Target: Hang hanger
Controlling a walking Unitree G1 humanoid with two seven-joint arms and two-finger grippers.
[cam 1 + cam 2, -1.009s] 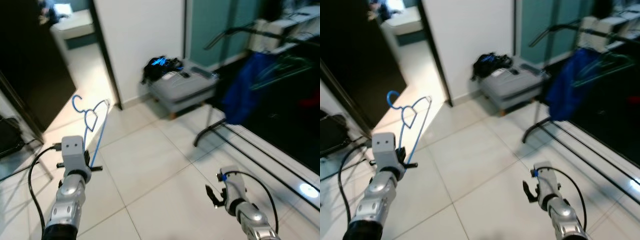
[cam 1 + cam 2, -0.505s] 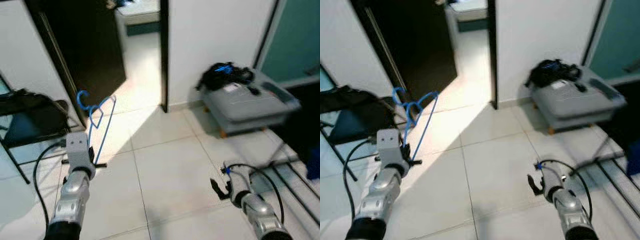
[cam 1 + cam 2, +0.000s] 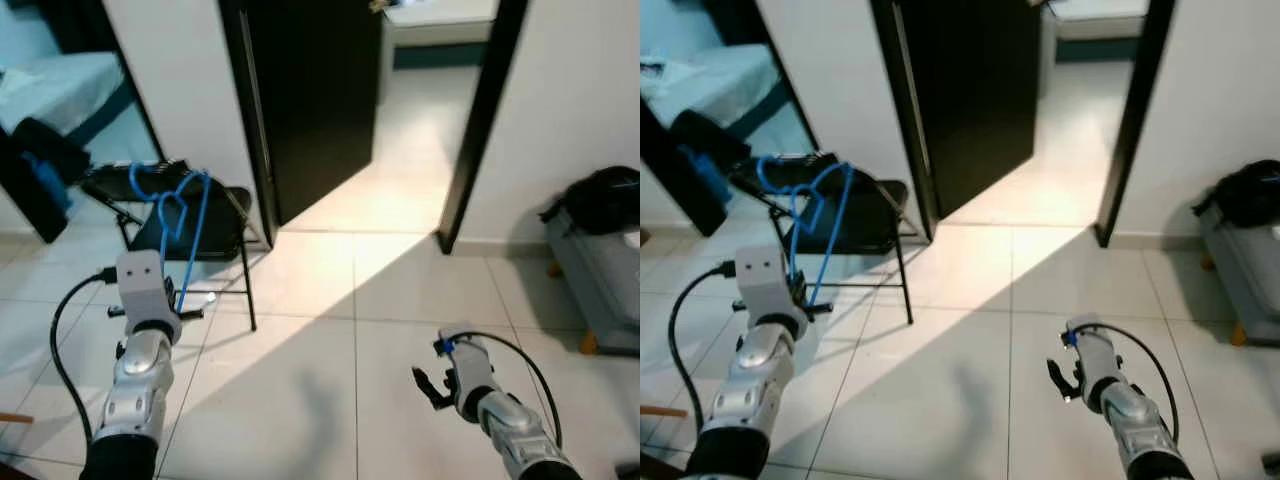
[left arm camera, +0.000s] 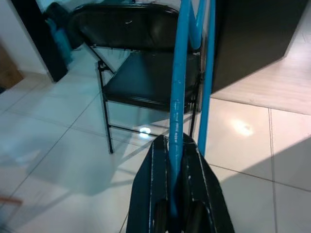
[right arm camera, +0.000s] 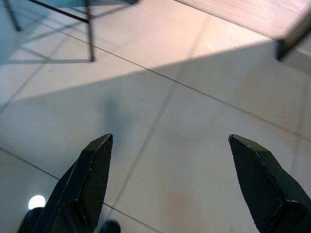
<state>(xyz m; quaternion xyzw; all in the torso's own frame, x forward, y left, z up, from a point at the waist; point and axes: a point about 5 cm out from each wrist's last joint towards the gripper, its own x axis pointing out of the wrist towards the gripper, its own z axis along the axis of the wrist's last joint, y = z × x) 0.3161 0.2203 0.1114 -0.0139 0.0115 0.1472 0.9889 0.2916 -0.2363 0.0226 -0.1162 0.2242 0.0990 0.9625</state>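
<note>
A blue wire hanger (image 3: 186,214) stands upright above my left gripper (image 3: 178,306), which is shut on its lower bar. The left wrist view shows the black fingers (image 4: 154,184) pinching the blue rod (image 4: 176,102), with the gripper (image 4: 176,145) held in front of a chair. My right gripper (image 3: 426,384) hangs low over the tiled floor, open and holding nothing; its two fingertips stand wide apart in the right wrist view (image 5: 170,141).
A black folding chair (image 3: 228,206) stands just behind the hanger. A dark open door (image 3: 310,90) and a doorway lie ahead. A grey case (image 3: 598,270) with a black bag (image 3: 605,198) sits at the right. A dark bag (image 3: 42,168) leans at the far left.
The camera has swung left: the clothes rack has left the picture, the grey case slid to the right edge, and the chair came into view. Both grippers hold as before.
</note>
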